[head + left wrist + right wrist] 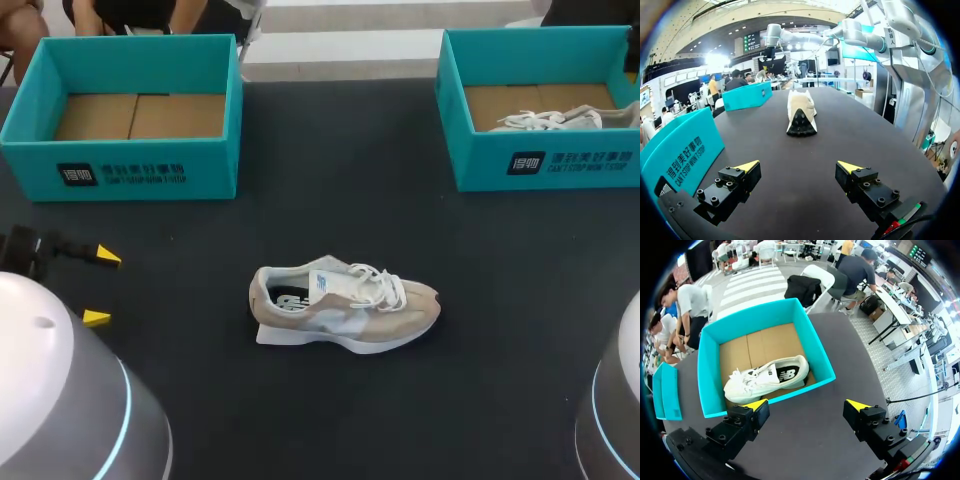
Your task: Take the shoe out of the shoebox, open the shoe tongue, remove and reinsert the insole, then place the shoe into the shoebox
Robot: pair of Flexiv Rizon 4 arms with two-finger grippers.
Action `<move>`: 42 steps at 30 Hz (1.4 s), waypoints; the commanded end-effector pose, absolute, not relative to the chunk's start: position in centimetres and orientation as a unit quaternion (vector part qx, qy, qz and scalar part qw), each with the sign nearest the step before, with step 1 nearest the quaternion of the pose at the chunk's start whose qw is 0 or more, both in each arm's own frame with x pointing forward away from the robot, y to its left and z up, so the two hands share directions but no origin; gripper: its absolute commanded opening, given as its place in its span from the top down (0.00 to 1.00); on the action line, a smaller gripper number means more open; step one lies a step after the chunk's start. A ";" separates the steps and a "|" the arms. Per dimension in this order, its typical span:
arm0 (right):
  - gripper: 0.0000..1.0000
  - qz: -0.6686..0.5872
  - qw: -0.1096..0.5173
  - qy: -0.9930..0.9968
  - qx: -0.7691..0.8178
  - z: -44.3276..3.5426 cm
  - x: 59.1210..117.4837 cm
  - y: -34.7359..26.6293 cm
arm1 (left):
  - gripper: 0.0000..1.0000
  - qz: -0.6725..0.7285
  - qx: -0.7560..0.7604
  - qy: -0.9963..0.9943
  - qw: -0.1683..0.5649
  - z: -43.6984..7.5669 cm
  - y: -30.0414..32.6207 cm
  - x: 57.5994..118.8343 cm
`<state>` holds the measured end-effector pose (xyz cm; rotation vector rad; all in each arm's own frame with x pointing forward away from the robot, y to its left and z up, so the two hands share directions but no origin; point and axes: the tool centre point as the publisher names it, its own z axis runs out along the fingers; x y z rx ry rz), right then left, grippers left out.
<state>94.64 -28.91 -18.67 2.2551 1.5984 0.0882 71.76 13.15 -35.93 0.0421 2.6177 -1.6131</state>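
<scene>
An empty teal shoebox (130, 165), its cardboard floor bare, stood at the far left of the black tabletop (330, 420). Nearer the robot on that side, the left tool (102, 287) hung low over the tabletop with its yellow-tipped fingers spread wide and nothing between them. Its own wrist camera showed both tips well apart and pointing along the surface, with the box wall just beside it. The beige-and-white shoe (345, 305) sat out of either box in the middle of the tabletop, upright on its sole, heel toward the left side and toe toward the right, white laces loose over the tongue. From the left wrist camera its heel end faced the tool, straight ahead and well apart from the fingertips. At the far right stood a second teal shoebox (545, 165), and a white shoe (560, 120) lay inside it on the cardboard floor. The right tool (807, 405), seen best in its own wrist camera, hovered above the tabletop just short of that box's near wall, its fingers likewise wide apart and holding nothing, with the white shoe on its side in the box ahead of it.
</scene>
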 end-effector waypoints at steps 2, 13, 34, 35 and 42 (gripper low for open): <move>0.00 0.032 0.187 0.568 0.801 -18.7 94.6 -29.0 | 0.00 -0.523 0.014 0.852 0.034 -35.9 13.1 71.7; 0.00 0.032 0.187 0.568 0.801 -18.7 94.6 -29.0 | 0.00 -0.523 0.014 0.852 0.034 -35.9 13.1 71.7; 0.00 0.032 0.187 0.568 0.801 -18.7 94.6 -29.0 | 0.00 -0.565 -0.016 0.824 0.033 -37.0 2.8 72.0; 0.00 0.032 0.187 0.568 0.801 -18.7 94.6 -29.0 | 0.00 -0.563 -0.014 0.826 0.032 -37.1 2.3 71.8; 0.00 0.032 0.187 0.568 0.801 -18.7 94.6 -29.0 | 0.00 -0.575 -0.006 0.818 0.016 -37.3 -1.1 70.9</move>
